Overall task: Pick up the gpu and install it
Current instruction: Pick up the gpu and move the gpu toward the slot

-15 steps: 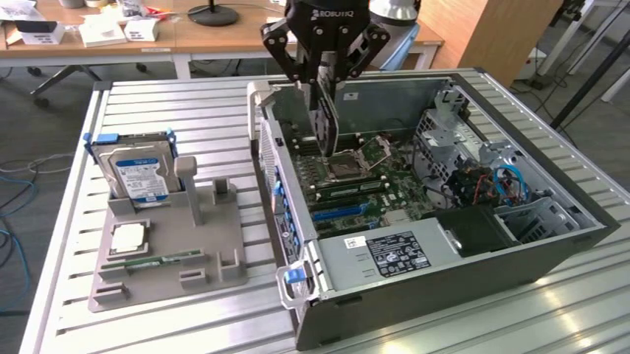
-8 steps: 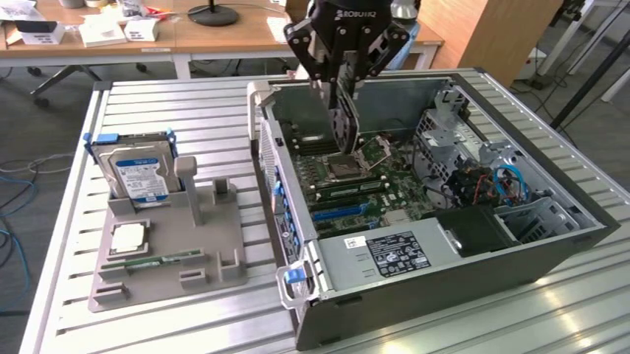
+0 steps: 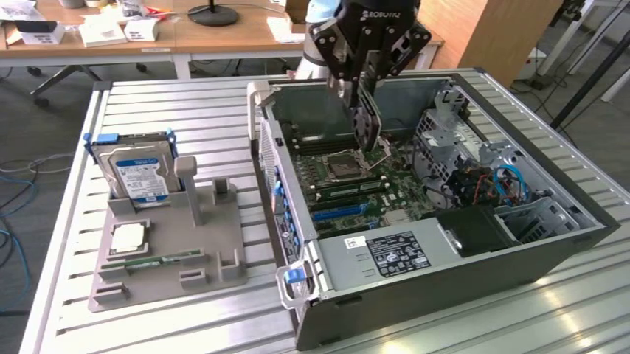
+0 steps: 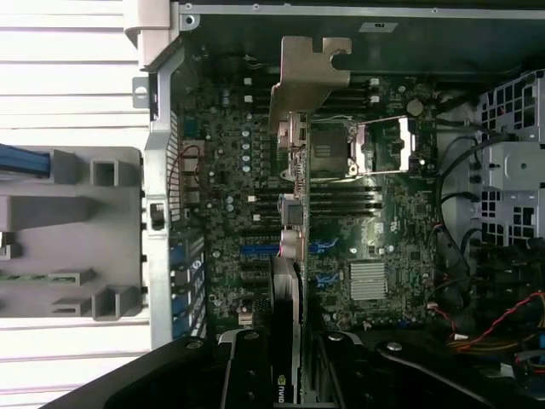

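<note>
While above mobo (image 4: 385, 232): gpu (image 4: 288, 328) in ROBOTIQ fingers (image 4: 246, 375).

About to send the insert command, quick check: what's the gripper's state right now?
Gripper: closed on the gpu, holding it on edge over the open computer case.

We see an end effector (image 3: 359, 85) of glossy black metal, with white lettering (image 3: 372, 15) printed across its housing. Its fingers (image 3: 335, 59) are jointed black links, each with round pivot pins. In the wrist view we make out rounded black shoulders dotted with small silver screws (image 4: 392, 347). Behind the housing we note a pale blue-grey section of the arm (image 3: 320, 11).
</note>
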{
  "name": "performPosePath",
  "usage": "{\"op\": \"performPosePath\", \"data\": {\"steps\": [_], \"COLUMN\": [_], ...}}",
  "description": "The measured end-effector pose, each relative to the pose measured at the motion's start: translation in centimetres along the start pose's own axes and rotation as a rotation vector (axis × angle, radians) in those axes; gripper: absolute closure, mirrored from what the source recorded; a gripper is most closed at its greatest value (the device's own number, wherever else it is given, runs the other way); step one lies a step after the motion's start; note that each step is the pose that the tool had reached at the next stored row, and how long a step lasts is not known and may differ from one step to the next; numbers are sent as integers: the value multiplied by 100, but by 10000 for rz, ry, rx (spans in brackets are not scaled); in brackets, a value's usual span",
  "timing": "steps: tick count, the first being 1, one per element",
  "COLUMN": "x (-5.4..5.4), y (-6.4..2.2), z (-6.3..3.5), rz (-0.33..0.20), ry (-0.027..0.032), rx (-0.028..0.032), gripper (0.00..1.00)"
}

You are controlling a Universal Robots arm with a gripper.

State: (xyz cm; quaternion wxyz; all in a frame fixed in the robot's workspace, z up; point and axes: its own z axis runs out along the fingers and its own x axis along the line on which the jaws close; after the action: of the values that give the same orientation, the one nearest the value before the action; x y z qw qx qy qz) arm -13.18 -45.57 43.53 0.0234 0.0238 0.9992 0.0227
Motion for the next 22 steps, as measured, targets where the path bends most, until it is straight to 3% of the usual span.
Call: {"op": "performPosePath", "data": {"steps": [15, 22], "x": [-474, -636], "y": [22, 30], "z": [22, 30], "rz": [-1, 0], "ry": [1, 0], "rx": [1, 0], "gripper": [74, 74]}}
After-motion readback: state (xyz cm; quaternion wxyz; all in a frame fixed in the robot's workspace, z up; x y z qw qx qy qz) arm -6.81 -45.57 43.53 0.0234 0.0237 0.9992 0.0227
